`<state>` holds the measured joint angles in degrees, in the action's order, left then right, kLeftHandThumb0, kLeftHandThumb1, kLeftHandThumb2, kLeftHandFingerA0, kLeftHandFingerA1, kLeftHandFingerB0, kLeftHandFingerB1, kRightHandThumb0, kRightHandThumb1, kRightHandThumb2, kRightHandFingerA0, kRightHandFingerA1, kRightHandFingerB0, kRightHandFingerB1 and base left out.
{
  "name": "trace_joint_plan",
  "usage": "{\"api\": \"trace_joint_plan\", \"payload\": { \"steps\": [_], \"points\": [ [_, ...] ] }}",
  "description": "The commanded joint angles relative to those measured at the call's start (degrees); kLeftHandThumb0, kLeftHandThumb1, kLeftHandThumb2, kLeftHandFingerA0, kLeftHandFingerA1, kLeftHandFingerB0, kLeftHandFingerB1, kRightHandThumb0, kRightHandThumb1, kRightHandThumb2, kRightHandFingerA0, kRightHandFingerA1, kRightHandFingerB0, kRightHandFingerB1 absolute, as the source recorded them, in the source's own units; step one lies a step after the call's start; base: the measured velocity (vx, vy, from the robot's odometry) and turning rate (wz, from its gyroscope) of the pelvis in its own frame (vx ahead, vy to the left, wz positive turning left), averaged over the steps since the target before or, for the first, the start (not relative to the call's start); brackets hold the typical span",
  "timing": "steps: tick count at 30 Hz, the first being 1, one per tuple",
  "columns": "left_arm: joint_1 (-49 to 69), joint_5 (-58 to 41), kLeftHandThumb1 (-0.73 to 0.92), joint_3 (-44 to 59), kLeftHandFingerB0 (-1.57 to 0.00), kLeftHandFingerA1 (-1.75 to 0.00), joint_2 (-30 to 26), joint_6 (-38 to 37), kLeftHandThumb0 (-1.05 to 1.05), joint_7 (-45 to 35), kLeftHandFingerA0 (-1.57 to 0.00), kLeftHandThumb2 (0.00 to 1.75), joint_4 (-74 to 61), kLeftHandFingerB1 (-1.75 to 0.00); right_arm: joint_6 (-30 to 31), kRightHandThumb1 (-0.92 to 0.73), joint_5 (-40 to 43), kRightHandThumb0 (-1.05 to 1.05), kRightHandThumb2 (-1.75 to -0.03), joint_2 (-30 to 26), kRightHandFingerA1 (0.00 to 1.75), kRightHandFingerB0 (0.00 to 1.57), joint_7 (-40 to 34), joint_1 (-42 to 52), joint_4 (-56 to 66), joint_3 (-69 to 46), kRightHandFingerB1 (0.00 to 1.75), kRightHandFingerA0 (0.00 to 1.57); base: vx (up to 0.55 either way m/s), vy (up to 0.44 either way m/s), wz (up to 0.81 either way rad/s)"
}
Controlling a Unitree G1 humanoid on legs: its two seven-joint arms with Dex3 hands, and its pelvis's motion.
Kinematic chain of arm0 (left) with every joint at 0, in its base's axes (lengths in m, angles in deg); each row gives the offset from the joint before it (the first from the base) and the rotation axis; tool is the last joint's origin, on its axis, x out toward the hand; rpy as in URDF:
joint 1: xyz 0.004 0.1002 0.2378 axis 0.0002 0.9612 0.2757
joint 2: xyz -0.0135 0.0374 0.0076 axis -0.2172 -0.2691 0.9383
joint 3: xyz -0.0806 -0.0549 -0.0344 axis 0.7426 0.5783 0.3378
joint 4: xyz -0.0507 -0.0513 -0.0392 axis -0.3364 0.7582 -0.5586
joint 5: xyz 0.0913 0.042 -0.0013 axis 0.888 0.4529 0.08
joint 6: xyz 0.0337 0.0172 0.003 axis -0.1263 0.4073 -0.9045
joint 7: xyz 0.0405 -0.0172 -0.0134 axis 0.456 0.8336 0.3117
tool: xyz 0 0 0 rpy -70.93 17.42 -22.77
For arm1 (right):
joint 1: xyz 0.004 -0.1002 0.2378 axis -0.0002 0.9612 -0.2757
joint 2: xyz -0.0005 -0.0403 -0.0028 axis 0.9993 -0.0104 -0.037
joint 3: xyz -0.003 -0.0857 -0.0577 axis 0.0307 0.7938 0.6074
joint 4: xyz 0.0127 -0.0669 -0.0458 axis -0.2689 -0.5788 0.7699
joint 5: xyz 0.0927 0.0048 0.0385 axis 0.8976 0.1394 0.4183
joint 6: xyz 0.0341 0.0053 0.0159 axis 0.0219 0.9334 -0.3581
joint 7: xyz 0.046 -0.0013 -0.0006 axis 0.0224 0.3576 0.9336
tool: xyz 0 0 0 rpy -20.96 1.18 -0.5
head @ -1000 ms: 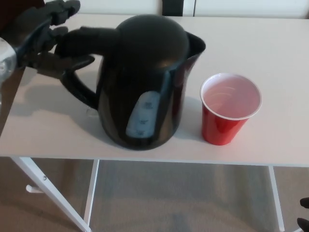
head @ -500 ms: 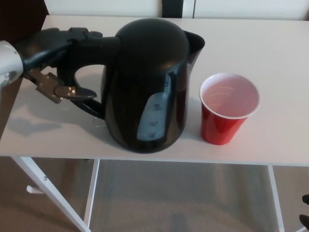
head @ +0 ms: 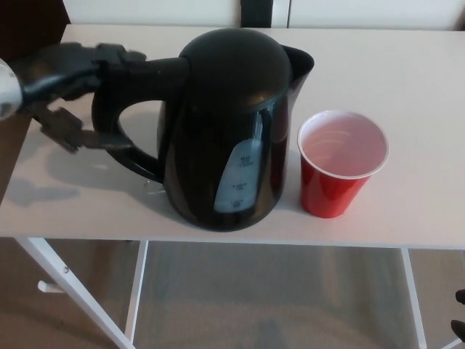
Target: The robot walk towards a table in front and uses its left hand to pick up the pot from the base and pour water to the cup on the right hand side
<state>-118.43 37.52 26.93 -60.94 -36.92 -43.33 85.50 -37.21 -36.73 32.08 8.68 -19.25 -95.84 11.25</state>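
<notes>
A black electric kettle [head: 232,123] stands upright in the middle of the white table [head: 407,65], its spout toward the right and its handle [head: 120,109] toward the left. Whether a base lies under it is hidden. My left hand [head: 69,91] comes in from the left and is open around the handle, fingers over the top bar and thumb below. To the right of the kettle, a short gap away, an open red cup [head: 340,163] with a white inside stands on the table. Only the fingertips of my right hand show, at the bottom right edge.
The table's front edge [head: 290,243] runs just below the kettle and cup, with white legs [head: 73,291] and grey floor beneath. A dark panel [head: 29,22] stands beyond the table's left corner.
My left hand has shifted and turned a little, still open around the handle. The kettle has turned slightly, its water gauge swinging toward the right.
</notes>
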Motion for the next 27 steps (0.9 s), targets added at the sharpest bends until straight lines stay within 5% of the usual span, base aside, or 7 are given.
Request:
{"api": "trace_joint_plan", "payload": {
  "steps": [1, 15, 17, 18, 22, 23, 27],
  "points": [
    [-0.13, -1.27, 0.5, 4.07, 0.0, 0.0, -1.91, -3.9, -0.95, -0.62, 0.0, 0.61, 2.64, 0.0, 0.62, -0.21, 0.15, -0.3, -0.83, -1.02, 0.79, 0.55, 0.26, -0.16, -0.56, -0.67, 0.72, 0.6, 0.0, 0.0, 0.0],
    [8.17, -15.3, 0.49, 30.43, 0.0, 0.0, -8.4, -7.34, -0.79, -5.68, 0.0, 0.56, 15.55, 0.0, 1.14, -0.23, -0.47, -0.28, -0.83, -0.28, 0.78, 0.52, 0.24, 0.64, -1.16, 0.06, 0.71, 0.58, 0.0, 0.0, 0.0],
    [13.41, -17.04, 0.48, 34.77, 0.0, 0.0, -7.36, -8.84, -0.76, -5.21, 0.0, 0.55, 17.05, 0.0, 0.97, -0.24, -0.68, -0.28, -0.82, -0.31, 0.79, 0.52, 0.34, 1.49, -1.37, 0.28, 0.71, 0.59, 0.0, 0.0, 0.0],
    [19.87, -17.82, 0.45, 37.62, 0.0, 0.0, -6.04, -10.29, -0.77, -4.69, 0.0, 0.77, 17.28, 0.0, 0.9, -0.24, -1.14, -0.3, -0.83, -0.32, 0.79, 0.52, 0.09, 2.4, -1.56, 0.71, 0.71, 0.61, 0.0, 0.0, 0.0],
    [35.38, -13.88, 0.53, 38.56, 0.0, 0.0, -0.96, -19.1, -0.69, 0.81, 0.0, 0.56, 18.8, 0.0, 0.82, -0.23, -0.57, -0.26, -0.82, -0.04, 0.79, 0.53, 0.44, 4.85, -2.17, 0.32, 0.71, 0.61, 0.0, 0.0, 0.0],
    [38.82, -12.84, 0.49, 38.25, 0.0, -0.06, 1.33, -19.98, -0.79, 3.49, 0.0, 0.82, 19.63, 0.0, 0.76, -0.23, -0.38, -0.26, -0.82, 0.13, 0.8, 0.53, 0.42, 5.58, -2.33, 0.13, 0.71, 0.63, 0.0, 0.0, 0.0],
    [47.19, -9.97, 0.71, 37.59, 0.0, -0.21, 9.66, -20.79, -0.74, 14.69, 0.0, 1.02, 21.52, -0.17, 0.06, -0.23, -0.08, -0.23, -0.81, 0.63, 0.77, 0.52, 0.26, 8.2, -2.6, -0.16, 0.7, 0.56, 0.0, 0.0, 0.0]
  ]
}}
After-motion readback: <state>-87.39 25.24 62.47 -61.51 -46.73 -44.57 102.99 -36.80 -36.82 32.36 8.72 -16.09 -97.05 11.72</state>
